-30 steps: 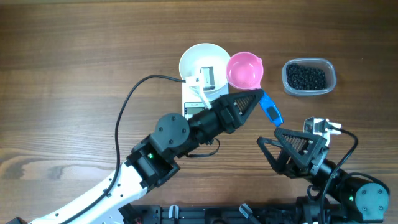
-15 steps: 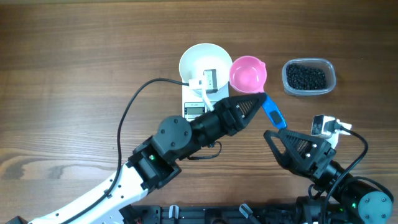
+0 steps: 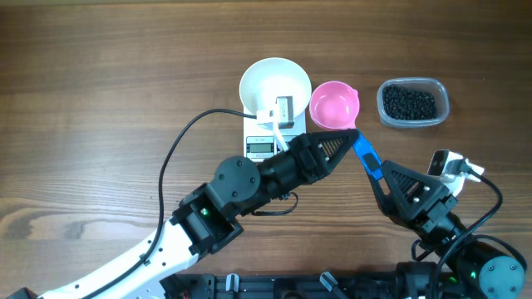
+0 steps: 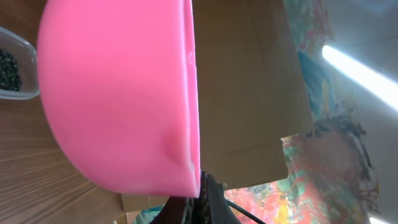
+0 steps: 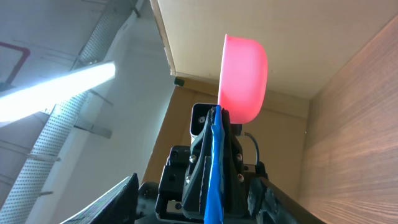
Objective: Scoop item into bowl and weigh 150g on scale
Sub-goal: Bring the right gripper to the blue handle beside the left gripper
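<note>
The white bowl [image 3: 264, 79] stands on the white scale [image 3: 264, 148] at the table's middle. The black item [image 3: 409, 102] fills a clear tub [image 3: 442, 93] at the right and shows at the left wrist view's edge [image 4: 7, 67]. A pink scoop [image 3: 334, 105] [image 4: 118, 93] [image 5: 244, 74] with a blue handle [image 3: 366, 158] [image 5: 215, 168] hangs between bowl and tub. My left gripper [image 3: 352, 138] [image 4: 202, 200] is shut on the handle just behind the cup. My right gripper [image 3: 381, 178] [image 5: 193, 202] is open, its fingers [image 5: 118, 199] straddling the handle's free end without touching it.
A black cable [image 3: 179, 141] loops from the left arm over the table to the left of the scale. The left arm's body [image 3: 237, 187] lies across the front middle. Bare wood stretches to the left and along the far edge.
My right gripper has risen toward the scoop's handle end and its jaws have narrowed around it. The left arm has carried the scoop slightly to the right.
</note>
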You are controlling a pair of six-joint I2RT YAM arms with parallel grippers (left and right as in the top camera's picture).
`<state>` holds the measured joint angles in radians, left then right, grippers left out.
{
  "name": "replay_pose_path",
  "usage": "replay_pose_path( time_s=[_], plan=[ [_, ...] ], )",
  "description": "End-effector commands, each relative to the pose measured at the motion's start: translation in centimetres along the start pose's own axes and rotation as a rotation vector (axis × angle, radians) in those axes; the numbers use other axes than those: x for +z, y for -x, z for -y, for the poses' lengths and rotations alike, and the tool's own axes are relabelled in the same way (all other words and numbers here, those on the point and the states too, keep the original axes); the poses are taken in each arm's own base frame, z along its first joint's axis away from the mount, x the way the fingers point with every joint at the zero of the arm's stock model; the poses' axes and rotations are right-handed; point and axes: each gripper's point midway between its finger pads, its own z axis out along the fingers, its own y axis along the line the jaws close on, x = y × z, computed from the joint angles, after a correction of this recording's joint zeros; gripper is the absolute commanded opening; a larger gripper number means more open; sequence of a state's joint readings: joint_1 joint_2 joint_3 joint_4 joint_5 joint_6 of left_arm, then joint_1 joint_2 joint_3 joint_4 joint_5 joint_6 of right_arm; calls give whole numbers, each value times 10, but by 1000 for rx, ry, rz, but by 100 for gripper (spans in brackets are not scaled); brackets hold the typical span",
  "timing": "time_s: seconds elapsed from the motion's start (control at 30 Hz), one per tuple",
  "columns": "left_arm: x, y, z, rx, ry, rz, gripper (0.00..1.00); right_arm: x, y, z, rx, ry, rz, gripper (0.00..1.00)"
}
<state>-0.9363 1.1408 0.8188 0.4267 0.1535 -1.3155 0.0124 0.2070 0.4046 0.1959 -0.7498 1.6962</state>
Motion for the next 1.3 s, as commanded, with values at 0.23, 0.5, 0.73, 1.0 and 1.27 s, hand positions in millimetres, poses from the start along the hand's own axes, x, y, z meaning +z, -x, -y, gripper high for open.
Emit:
replay_pose_path(
  time_s=[0.23, 0.5, 0.73, 1.0, 1.27],
  plan=[
    [0, -1, -1, -7, 6, 0, 4, 0, 0, -10, -13, 24, 5, 56],
    [0, -6, -4, -11, 22, -11, 4, 0, -2, -9, -13, 23, -6, 56],
    [1, -7, -5, -12, 23, -9, 4, 0, -2, -9, -12, 23, -6, 48],
    [1, -7, -5, -12, 23, -9, 4, 0, -1, -9, -10, 22, -5, 40],
    [1, -8, -5, -11, 23, -13, 4, 0, -1, -8, 35, 20, -6, 41]
  ],
)
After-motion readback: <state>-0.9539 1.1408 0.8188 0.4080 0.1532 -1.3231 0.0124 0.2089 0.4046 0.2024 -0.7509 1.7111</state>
